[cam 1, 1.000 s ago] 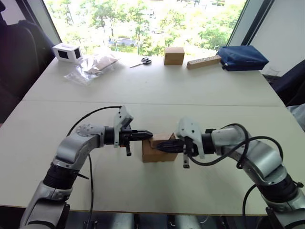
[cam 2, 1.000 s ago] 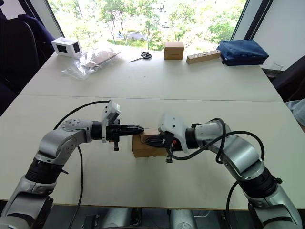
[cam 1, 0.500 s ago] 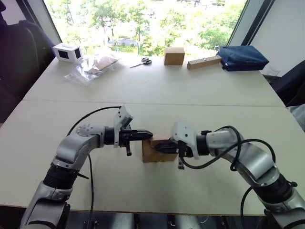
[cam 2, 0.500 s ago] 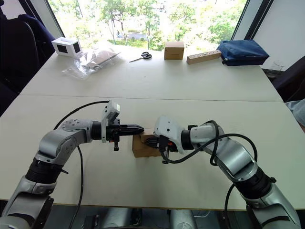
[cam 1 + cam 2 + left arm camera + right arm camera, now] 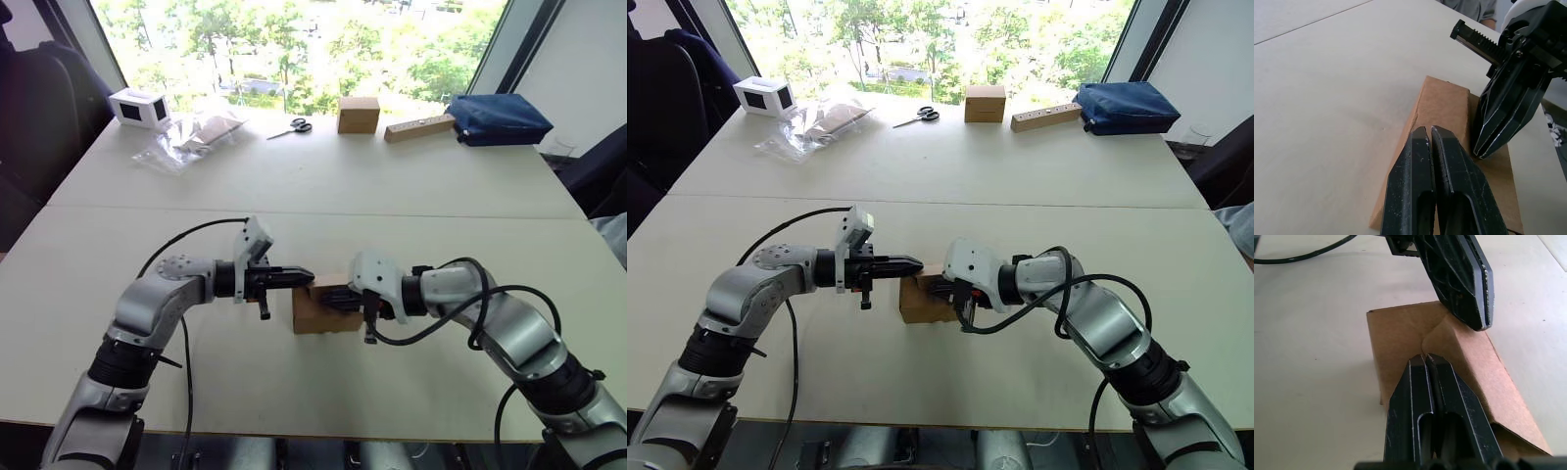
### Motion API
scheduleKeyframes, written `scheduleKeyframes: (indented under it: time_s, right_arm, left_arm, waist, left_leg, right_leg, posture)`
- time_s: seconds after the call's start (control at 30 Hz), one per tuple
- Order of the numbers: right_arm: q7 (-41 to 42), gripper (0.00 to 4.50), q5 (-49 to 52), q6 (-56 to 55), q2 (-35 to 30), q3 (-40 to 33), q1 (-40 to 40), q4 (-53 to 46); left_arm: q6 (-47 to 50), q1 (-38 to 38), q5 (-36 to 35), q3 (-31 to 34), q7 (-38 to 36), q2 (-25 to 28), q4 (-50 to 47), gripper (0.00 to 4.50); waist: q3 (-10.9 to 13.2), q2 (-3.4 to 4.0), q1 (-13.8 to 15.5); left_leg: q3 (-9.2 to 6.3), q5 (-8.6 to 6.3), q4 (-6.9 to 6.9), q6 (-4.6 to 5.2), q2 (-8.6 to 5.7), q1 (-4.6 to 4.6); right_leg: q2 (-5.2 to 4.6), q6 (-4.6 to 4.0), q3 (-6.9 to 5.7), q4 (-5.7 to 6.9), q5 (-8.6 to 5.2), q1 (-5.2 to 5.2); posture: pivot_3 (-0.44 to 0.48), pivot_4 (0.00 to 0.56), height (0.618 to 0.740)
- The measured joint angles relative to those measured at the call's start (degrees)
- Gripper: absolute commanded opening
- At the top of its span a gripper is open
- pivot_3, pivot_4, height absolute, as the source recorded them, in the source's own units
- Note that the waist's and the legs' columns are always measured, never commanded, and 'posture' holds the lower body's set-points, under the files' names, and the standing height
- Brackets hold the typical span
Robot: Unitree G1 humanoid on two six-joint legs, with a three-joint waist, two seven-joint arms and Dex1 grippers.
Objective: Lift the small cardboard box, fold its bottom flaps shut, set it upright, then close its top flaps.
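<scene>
The right gripper [image 5: 939, 286], fingers pressed together, has slid further over the box [image 5: 321, 311], pushing its top flaps [image 5: 1449, 340] down. The left gripper [image 5: 306, 277], also pressed together, stays on top.

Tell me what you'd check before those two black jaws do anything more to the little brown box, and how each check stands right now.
1. The small cardboard box sits flat on the table: ok.
2. Left gripper shut, tips over the box's top: ok.
3. Right gripper shut, tips at the fold of the top flaps: ok.
4. Top flaps fully down: cannot tell; a seam and a raised edge show in the right wrist view.
5. The two grippers are apart, not colliding: ok, though close.
6. Bottom flaps shut: cannot tell; hidden under the box.
</scene>
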Motion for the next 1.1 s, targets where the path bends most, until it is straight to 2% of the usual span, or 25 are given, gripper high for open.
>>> scheduleKeyframes:
  time_s: [0.5, 0.87, 1.1]
  right_arm:
    - [0.57, 0.00, -0.66, 0.02, 0.92, -0.42, -0.65, 1.11]
    - [0.23, 0.00, 7.03, 5.12, 1.29, -8.08, 1.74, -1.55]
    - [-1.30, 0.00, 3.87, 2.51, 1.13, -6.17, 1.91, 0.13]
  left_arm:
    - [-0.37, 0.13, 0.34, -0.14, -0.28, 0.49, -0.27, 0.11]
    - [-5.20, 0.18, 4.38, -2.89, -2.40, 3.07, -1.81, 0.11]
    - [-5.55, 0.04, 4.65, -2.85, -2.79, 2.99, -2.21, 0.11]
  waist:
    - [0.00, 0.00, -0.01]
    - [0.00, 0.00, 0.02]
    - [0.00, 0.00, 0.03]
  left_leg:
    - [0.00, 0.00, 0.00, 0.00, 0.00, 0.00]
    - [0.00, 0.00, 0.00, 0.00, 0.00, 0.00]
    - [0.01, 0.00, 0.00, 0.00, 0.00, -0.01]
  right_leg:
    - [0.00, 0.00, 0.00, 0.00, 0.00, 0.00]
    - [0.00, 0.00, 0.00, 0.00, 0.00, 0.00]
    - [0.00, 0.00, 0.00, 0.00, 0.00, 0.00]
  posture:
    - [0.000, 0.150, 0.740]
    - [0.000, 0.150, 0.740]
    - [0.000, 0.150, 0.740]
